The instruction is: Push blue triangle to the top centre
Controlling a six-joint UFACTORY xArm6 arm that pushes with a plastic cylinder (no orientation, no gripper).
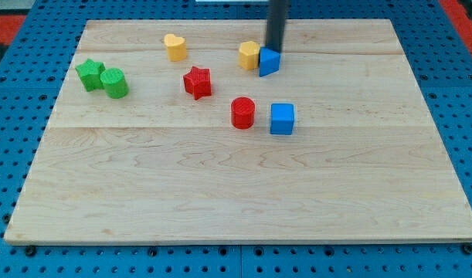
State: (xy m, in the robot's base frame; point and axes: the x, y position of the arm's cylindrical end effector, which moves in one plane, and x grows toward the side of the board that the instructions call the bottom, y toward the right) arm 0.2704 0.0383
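At the far centre of the table (220,193) | blue triangle (269,62) touched from behind by my tip (275,49) | tool: plain rod, nothing clamped | block judged light, stiff, sliding easily; to be pushed on a flat face.

triangle (269,62) right of, touching hexagon (249,55) | my tip (275,51) just behind

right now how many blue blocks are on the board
2. The blue triangle is near the top centre, touching a yellow block, with my tip right behind it. The blue cube sits lower, beside the red cylinder. None look hidden.
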